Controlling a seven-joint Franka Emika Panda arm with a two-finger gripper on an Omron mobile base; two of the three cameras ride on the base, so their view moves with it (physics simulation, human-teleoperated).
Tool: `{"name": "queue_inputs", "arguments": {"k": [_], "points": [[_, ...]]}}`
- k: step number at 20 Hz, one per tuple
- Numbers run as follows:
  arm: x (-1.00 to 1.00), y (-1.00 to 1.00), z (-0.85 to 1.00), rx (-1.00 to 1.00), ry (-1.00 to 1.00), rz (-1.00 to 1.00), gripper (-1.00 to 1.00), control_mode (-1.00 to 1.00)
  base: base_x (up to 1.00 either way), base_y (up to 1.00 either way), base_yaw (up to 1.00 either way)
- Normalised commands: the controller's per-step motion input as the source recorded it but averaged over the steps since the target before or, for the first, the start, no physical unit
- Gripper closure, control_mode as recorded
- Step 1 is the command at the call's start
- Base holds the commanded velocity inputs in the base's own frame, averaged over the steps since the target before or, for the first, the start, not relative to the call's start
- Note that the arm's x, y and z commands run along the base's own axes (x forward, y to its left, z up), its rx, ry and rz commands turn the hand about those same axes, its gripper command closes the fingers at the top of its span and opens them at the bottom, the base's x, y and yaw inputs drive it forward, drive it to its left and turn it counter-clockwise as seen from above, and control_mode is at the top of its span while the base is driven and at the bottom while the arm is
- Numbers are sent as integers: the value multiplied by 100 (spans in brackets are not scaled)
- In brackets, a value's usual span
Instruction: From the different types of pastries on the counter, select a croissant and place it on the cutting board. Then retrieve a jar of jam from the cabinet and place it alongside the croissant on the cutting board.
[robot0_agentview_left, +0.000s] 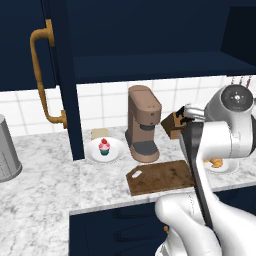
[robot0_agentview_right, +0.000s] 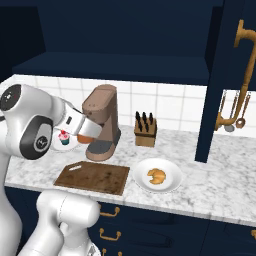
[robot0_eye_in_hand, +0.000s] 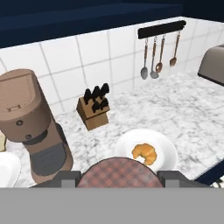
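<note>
The pincer (robot0_eye_in_hand: 119, 174) is clamped on the jam jar (robot0_eye_in_hand: 119, 173), up above the board (robot0_agentview_right: 92, 176). The croissant (robot0_agentview_right: 156, 175) sits on a white plate (robot0_agentview_right: 170, 184) on the surface (robot0_agentview_right: 220, 190), just right of the board. The cupcake (robot0_agentview_left: 104, 146) is left of the coffee machine (robot0_agentview_left: 142, 122).

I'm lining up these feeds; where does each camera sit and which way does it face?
Left base view: behind the arm's left, facing the counter; arm at lower right.
Right base view: behind its right, facing the same counter; arm at left.
Hand view: on the hand, looking across the counter at the back wall; jar between the fingers.
All share the coffee machine and croissant.
</note>
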Motion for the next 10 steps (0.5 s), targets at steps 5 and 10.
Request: {"name": "queue_inputs", "arguments": {"k": [5, 10], "points": [[0, 30, -36, 0, 1, 0, 100, -100, 0, 0, 0], [0, 29, -44, 0, 0, -6, 100, -100, 0, 0, 0]]}}
